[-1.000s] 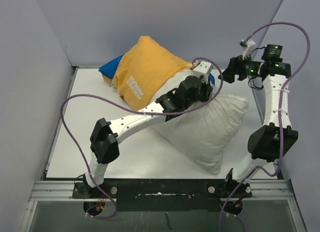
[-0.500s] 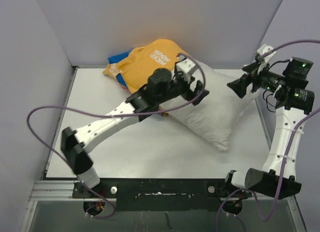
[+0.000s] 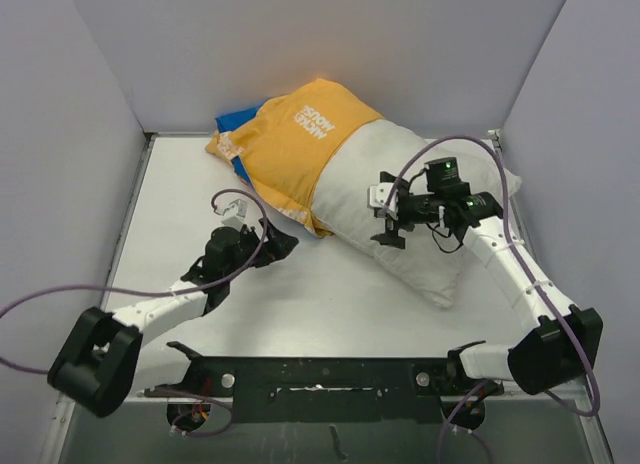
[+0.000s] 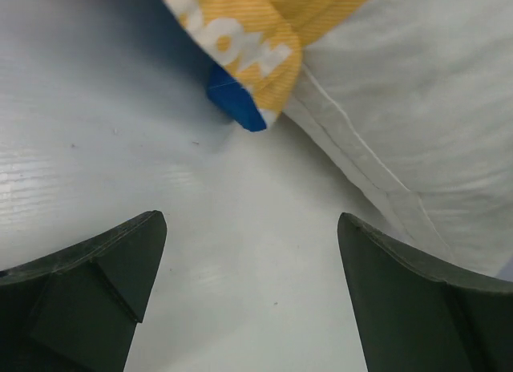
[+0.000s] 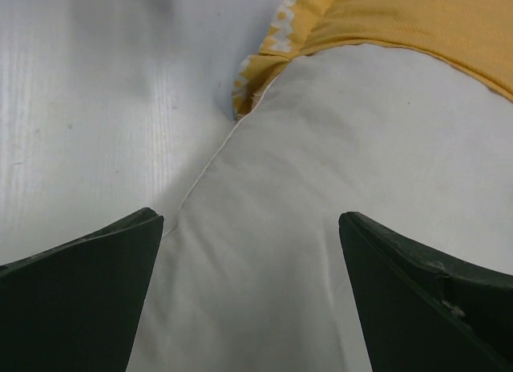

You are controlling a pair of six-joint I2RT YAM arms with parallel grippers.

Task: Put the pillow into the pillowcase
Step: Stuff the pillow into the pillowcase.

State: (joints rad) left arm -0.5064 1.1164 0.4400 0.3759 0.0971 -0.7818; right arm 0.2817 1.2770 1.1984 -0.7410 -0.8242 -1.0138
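The white pillow [image 3: 430, 199] lies flat at the back right of the table, its far-left part inside the pillowcase [image 3: 295, 144], mustard-yellow side up with a blue edge at the back. My left gripper [image 3: 277, 241] is open low over the bare table just short of the pillowcase's near corner [image 4: 255, 75], with nothing between its fingers [image 4: 112, 268]. My right gripper [image 3: 386, 224] is open above the bare part of the pillow [image 5: 304, 196], holding nothing. The yellow hem [image 5: 417, 27] crosses just ahead of it.
Grey walls close in the white table [image 3: 180, 194] on the left, back and right. Purple cables loop from both arms; the left one [image 3: 40, 304] trails over the table's near-left edge. The black mounting rail [image 3: 320, 369] runs along the near edge.
The left gripper opened, let go and pulled back to the near left, low over the table. The right arm swung in from the far right over the pillow and opened wider. Pillow and case settled flatter.
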